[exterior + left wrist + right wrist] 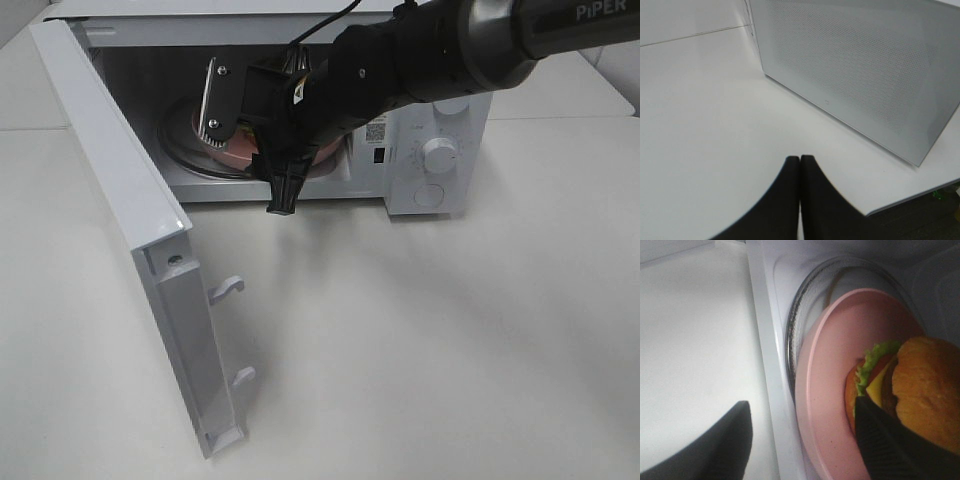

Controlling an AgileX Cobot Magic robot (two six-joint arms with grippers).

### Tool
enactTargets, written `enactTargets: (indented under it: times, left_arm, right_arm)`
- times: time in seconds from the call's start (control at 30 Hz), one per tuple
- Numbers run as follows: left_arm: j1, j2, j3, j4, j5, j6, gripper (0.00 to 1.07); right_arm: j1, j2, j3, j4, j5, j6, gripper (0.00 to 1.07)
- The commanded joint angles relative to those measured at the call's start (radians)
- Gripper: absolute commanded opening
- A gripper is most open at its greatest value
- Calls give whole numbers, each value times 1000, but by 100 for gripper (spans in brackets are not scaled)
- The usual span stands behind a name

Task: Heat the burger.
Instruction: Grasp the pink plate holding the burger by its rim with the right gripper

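the right gripper (805, 440) is reaching into the open microwave (440, 150), its jaws standing spread apart and grasping nothing; in the right wrist view one dark finger (890, 445) is lying against the burger (920, 390) while the other finger is hanging outside the oven's front sill, over the bench (450, 340). the burger, its golden-brown bun tipped on its side with lettuce, cheese and tomato showing, is sitting on a pink plate (830, 370) inside the cavity, and the plate is resting on the glass turntable (800, 310). from the high camera, the right arm (400, 60) is crossing in front of the control panel, hiding most of the plate, with only a pink edge showing at the oven's mouth. the microwave door (130, 230) is swinging wide open toward the viewer, its two latch hooks pointing out over the white bench. the left gripper (800, 165), seen only by its own wrist camera, is holding its jaws clenched together with nothing between them, hovering above the bench just beside the outer face of the door.
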Motion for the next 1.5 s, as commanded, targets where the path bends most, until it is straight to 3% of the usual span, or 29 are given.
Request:
enactTargets:
  times: [0.03,1.3,1.47,1.5]
  left_arm:
    - [3,-21,4,-8,-16,-5,0]
    - [3,-21,4,-8,-16,-5,0]
    - [3,-21,4,-8,-16,-5,0]
    - [3,-21,4,-8,-16,-5,0]
  right_arm:
    - [-20,37,-7,-10,0,18,60]
    - [-67,160,-38,-37,-19,36,57]
    - [-67,160,-38,-54,-22,36,49]
    - [-67,160,-38,-64,-20,36,44]
